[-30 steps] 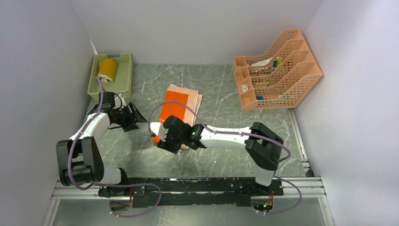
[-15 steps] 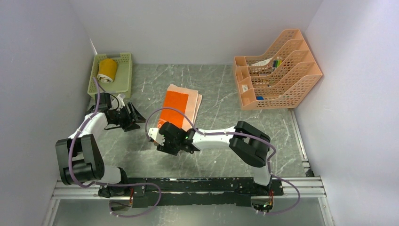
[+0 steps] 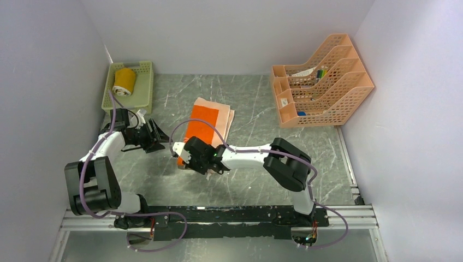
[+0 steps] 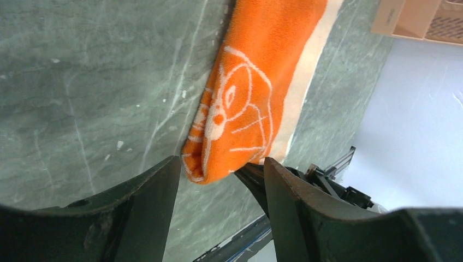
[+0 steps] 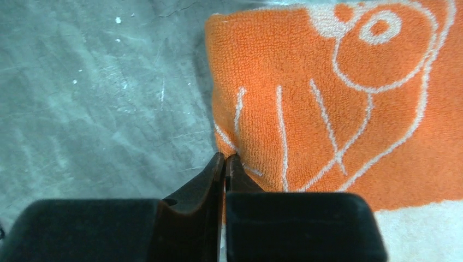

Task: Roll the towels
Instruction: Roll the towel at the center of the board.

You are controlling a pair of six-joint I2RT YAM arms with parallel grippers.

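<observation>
The right gripper (image 5: 225,157) has its 2 black fingers pressed almost together, only a thin slit between them, with the tips at the near left edge of the large bright-orange terry towel with white cartoon line print and pale peach bands (image 5: 338,98). Whether any cloth is caught between them cannot be told. This towel lies folded into a long strip at the middle of the grey-green marbled table (image 3: 256,109). Its near end is under the right wrist, and its peach bands show along the far and right sides. The left gripper (image 4: 218,164) is spread wide, holding nothing. It sits left of the towel and apart from it, and its wrist view looks at the towel's near end between its 2 fingers. The smaller mustard-yellow towel (image 3: 124,81) lies rolled in the green plastic mesh basket (image 3: 143,93) at the far left corner. The peach plastic file rack (image 3: 322,82) stands at the far right.
</observation>
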